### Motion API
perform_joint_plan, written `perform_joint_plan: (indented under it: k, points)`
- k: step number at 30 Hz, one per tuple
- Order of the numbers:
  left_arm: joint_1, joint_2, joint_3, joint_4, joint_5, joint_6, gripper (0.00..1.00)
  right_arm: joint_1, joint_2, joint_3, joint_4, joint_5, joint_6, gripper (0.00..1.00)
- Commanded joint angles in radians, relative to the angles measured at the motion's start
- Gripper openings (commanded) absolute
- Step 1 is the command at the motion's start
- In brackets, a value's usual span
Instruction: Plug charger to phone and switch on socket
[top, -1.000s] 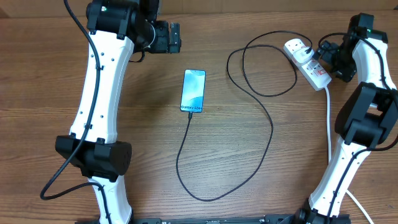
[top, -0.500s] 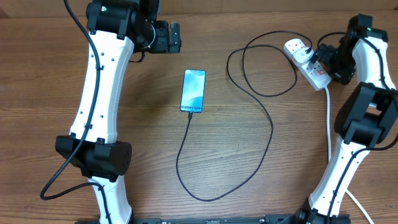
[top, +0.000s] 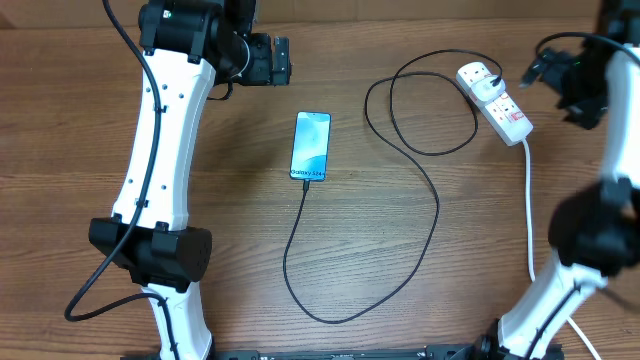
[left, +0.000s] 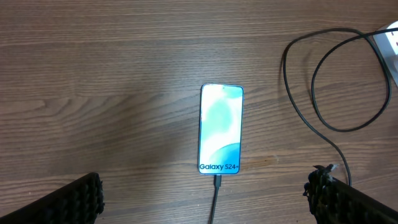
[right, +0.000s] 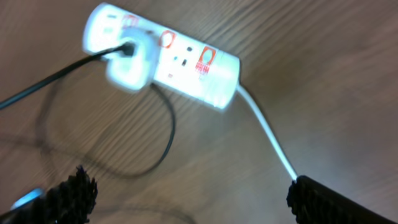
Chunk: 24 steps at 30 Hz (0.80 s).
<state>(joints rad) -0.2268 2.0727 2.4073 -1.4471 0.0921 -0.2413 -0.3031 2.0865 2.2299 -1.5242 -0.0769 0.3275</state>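
Observation:
The phone (top: 311, 146) lies mid-table with its light blue screen up; it also shows in the left wrist view (left: 221, 129). The charger, a thin black cable (top: 436, 205), runs from the phone's near end in a big loop to its white plug head (top: 484, 80), seated in the socket (top: 497, 100). The right wrist view shows the socket (right: 186, 59) with the plug head (right: 129, 57) in it. My left gripper (top: 281, 61) is open and empty, beyond the phone. My right gripper (top: 545, 66) is open and empty, raised to the right of the socket.
The socket's thick white cord (top: 528, 205) runs down the right side of the table toward the front edge. My left arm's white links (top: 160, 150) stand along the left side. Bare wood lies between the phone and the cable loop.
My right gripper has lifted up and away to the right from the socket. The phone, the cable and my left arm have not moved.

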Motion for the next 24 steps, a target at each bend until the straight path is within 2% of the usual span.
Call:
perform_joint_plan:
  k: [1,5,15,19,24]
  points:
    - [0.004,0.009,-0.003,0.001,-0.015,-0.010,1.00,0.024,-0.173,0.034,-0.077,0.004,0.017,1.00]
    - [0.004,0.009,-0.003,0.001,-0.015,-0.010,1.00,0.073,-0.301,0.022,-0.138,0.004,0.017,0.99]
    - [0.004,0.009,-0.003,0.001,-0.015,-0.010,1.00,0.330,-0.599,-0.097,-0.162,0.074,0.051,0.99]
    - [0.004,0.009,-0.003,0.001,-0.015,-0.010,1.00,0.393,-0.753,-0.224,-0.142,0.076,0.051,0.99]
    - [0.004,0.009,-0.003,0.001,-0.015,-0.010,1.00,0.404,-1.003,-0.465,-0.051,0.071,0.052,0.99]
